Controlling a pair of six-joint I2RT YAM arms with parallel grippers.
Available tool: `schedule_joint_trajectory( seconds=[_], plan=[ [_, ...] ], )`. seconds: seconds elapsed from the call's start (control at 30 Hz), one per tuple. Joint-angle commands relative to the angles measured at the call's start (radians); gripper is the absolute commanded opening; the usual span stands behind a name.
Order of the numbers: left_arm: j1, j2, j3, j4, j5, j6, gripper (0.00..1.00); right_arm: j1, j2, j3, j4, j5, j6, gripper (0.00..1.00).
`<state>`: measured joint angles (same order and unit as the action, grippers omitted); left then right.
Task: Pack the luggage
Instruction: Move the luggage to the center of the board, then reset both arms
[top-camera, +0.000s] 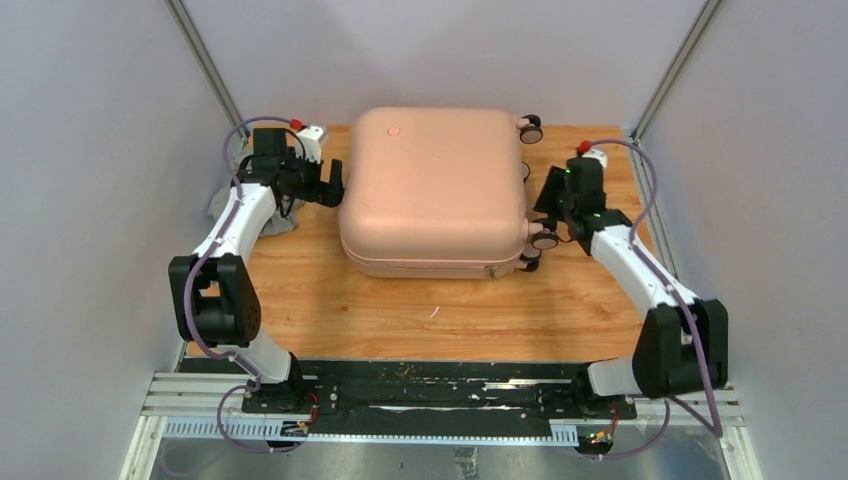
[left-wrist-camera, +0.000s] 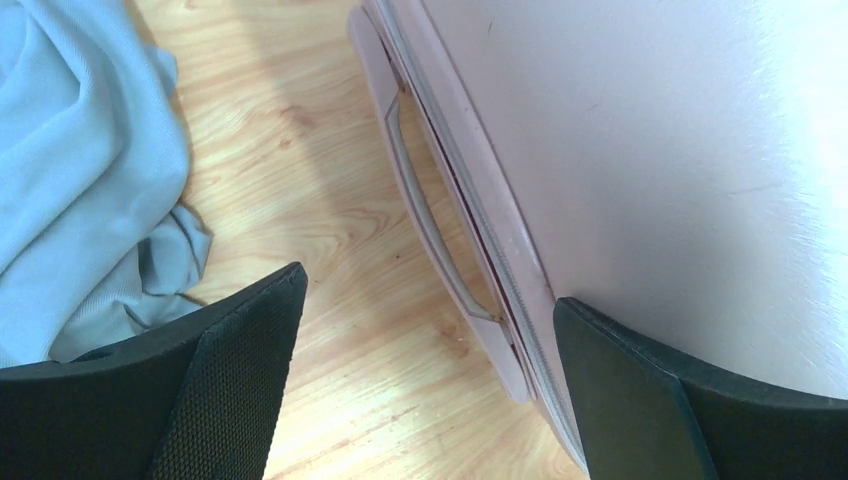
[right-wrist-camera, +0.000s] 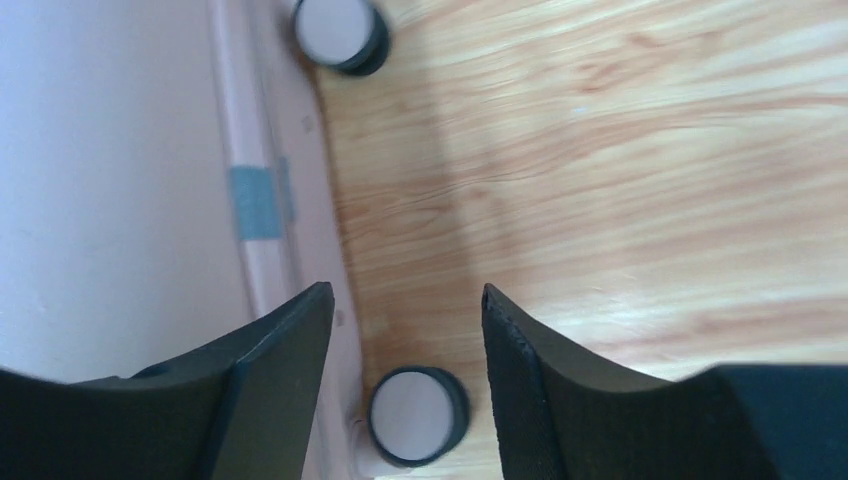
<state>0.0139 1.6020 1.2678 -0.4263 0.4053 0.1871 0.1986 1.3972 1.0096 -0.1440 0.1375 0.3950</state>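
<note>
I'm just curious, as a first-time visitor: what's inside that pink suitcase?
The luggage lies with its lid down, so whatever is inside is hidden. Only the pink shell, side handle and wheels show.

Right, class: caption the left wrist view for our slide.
Open left tool by the luggage handle, blue-grey cloth on the table.

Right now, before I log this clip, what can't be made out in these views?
Contents of the closed pale pink hard-shell suitcase: hidden by its shell, all views.
Crumpled light blue cloth: mostly behind the left arm in the top view; cut off by the frame edge in the left wrist view.
</note>
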Motion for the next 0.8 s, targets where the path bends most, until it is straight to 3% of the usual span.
schedule_joint_trajectory(
  seconds=[0.0,0.17,0.33,0.53,0.77],
  plan=[
    [0.052,-0.012,0.073,-0.129,0.161,0.013,1.00,-0.145,-0.160,-0.111,0.054,0.038,0.053,0.62],
    [0.131,-0.061,-0.033,-0.079,0.029,0.064,1.00,-0.191,-0.286,-0.255,0.131,0.223,-0.001,0.67],
    [0.132,-0.099,-0.249,0.153,-0.049,0.038,1.00,-0.191,-0.298,-0.411,0.277,0.367,-0.085,0.71],
    [0.131,-0.112,-0.493,0.492,-0.039,-0.019,1.00,-0.220,-0.231,-0.517,0.409,0.425,-0.134,0.71],
    [0.130,-0.103,-0.624,0.765,-0.013,-0.086,1.00,-0.220,-0.155,-0.596,0.633,0.420,-0.215,0.69]
  ],
)
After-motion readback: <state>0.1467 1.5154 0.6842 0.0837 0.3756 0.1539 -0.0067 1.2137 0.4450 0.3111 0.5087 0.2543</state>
